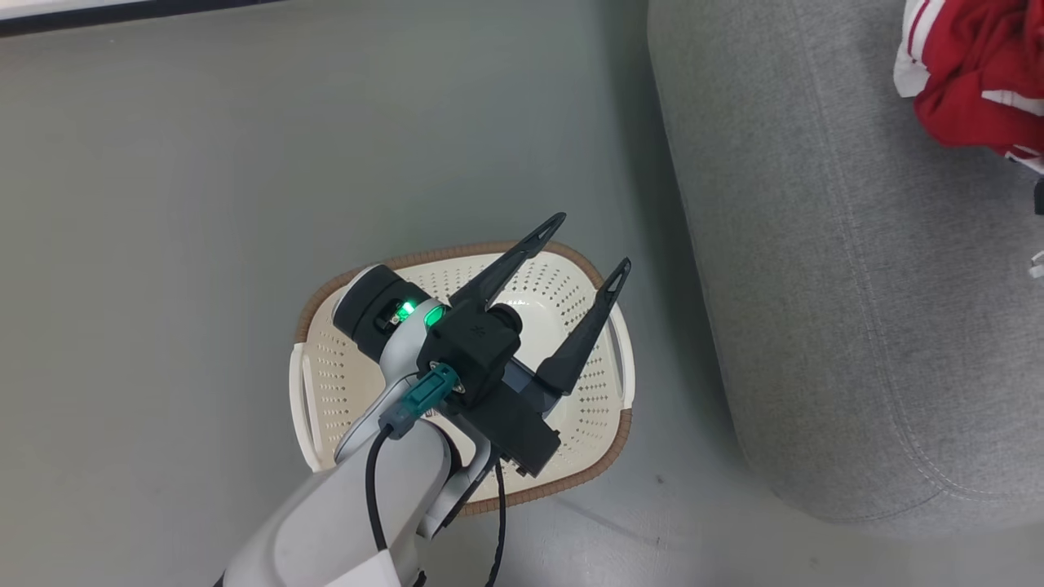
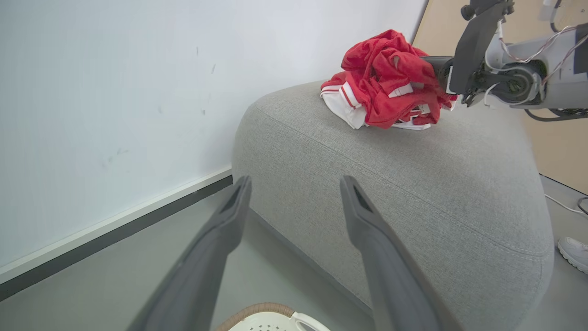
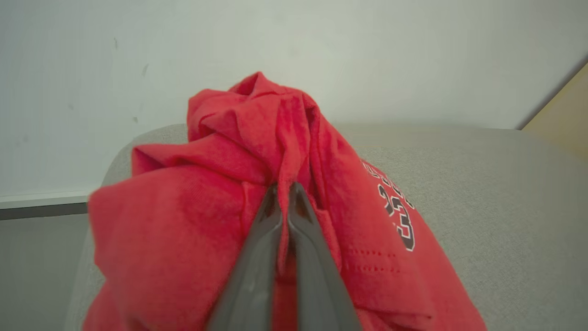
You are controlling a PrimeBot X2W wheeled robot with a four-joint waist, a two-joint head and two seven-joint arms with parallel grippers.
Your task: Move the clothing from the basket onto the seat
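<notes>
The clothing lies as a crumpled bright red heap with white trim on the far end of the grey seat. It also appears at the top right edge of the head view as red clothing on the seat. My right gripper is shut on a fold of the red clothing, which bears black-and-white print. My left gripper hangs open over the cream basket, holding nothing. What shows of the basket's inside is bare white plastic; my arm hides the rest.
The basket stands on the grey floor just left of the seat. A white wall with a dark skirting runs behind. A white shoe is on the floor beyond the seat's right end.
</notes>
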